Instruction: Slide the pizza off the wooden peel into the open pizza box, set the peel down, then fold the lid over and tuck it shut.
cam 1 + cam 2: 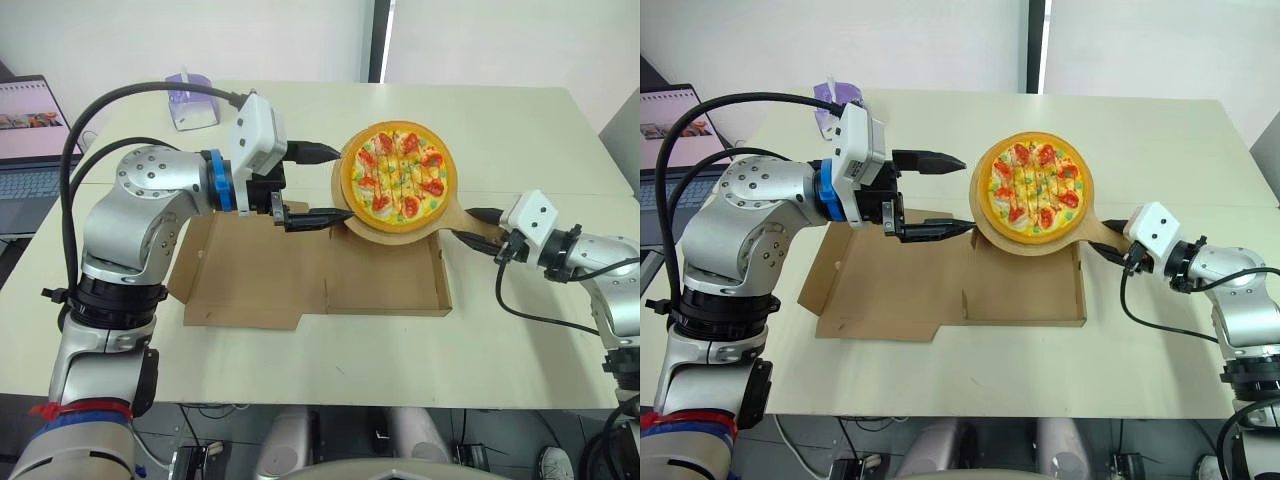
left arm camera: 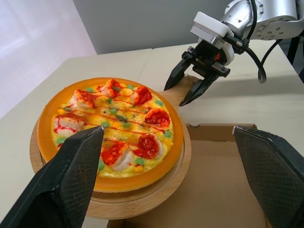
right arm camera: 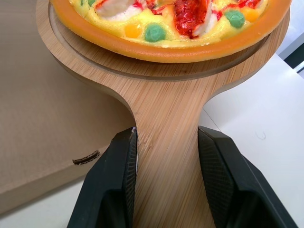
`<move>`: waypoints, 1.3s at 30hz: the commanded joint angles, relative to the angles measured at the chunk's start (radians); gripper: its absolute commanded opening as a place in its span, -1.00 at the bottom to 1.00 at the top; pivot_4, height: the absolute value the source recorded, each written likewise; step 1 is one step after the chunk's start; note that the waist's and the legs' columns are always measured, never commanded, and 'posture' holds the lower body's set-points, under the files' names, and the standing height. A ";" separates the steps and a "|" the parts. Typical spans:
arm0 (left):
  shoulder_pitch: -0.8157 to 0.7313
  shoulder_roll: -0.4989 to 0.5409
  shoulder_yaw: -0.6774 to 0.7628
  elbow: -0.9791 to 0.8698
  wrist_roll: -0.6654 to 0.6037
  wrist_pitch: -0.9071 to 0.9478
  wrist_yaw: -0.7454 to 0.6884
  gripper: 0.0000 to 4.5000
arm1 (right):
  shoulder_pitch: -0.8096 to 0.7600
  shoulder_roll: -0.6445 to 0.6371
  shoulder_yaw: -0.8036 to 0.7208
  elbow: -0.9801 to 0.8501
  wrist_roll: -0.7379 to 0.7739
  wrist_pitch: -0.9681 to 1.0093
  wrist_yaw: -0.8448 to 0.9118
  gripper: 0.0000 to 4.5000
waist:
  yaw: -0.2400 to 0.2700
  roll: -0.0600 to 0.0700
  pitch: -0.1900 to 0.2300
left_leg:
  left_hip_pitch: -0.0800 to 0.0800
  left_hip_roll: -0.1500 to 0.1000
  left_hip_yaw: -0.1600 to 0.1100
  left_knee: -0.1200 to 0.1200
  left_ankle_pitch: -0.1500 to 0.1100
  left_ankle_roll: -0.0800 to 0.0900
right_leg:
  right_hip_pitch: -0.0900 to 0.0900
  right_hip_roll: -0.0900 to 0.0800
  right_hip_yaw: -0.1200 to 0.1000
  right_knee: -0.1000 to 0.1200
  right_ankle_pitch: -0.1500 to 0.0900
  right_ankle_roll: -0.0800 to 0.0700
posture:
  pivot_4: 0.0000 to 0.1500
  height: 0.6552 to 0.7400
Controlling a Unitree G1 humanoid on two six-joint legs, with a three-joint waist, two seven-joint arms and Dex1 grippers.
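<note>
- Pizza [image 1: 398, 183]: round, orange crust, yellow top with red and green bits, lying flat on the peel.
- Peel [image 3: 166, 137]: round wooden board with a handle, over the box's far edge.
- Box [image 1: 280, 280]: brown cardboard, lying open.

The pizza [image 1: 398, 170] hides most of the wooden peel [image 3: 156, 95], and the end of the peel's handle is lost between the fingers of the right end effector [image 1: 463, 224]. The peel covers the pizza box [image 1: 380, 285] at its one o'clock corner, and the left arm screens the box's ten o'clock part. At ten o'clock in the scene, a laptop [image 1: 25, 140] is cut off by the picture's edge. The purple item [image 1: 190, 100] at eleven o'clock is too small to identify.
</note>
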 commanded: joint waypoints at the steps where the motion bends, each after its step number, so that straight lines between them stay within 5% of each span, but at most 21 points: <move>1: -0.012 0.003 0.015 -0.027 0.004 -0.024 0.001 1.00 | -0.015 -0.002 -0.056 -0.026 0.028 -0.049 -0.009 -0.29 | 0.000 0.000 0.000 | 0.000 0.000 0.000 0.000 0.000 0.000 | 0.000 0.000 0.000 0.000 0.000 0.000 | 1.00 1.00; 39: -0.007 0.008 0.017 -0.023 0.017 -0.037 -0.005 1.00 | 0.002 -0.010 -0.052 0.025 -0.010 -0.152 -0.019 -0.29 | 0.000 0.000 0.000 | 0.000 0.000 0.000 0.000 0.000 0.000 | 0.000 0.000 0.000 0.000 0.000 0.000 | 1.00 1.00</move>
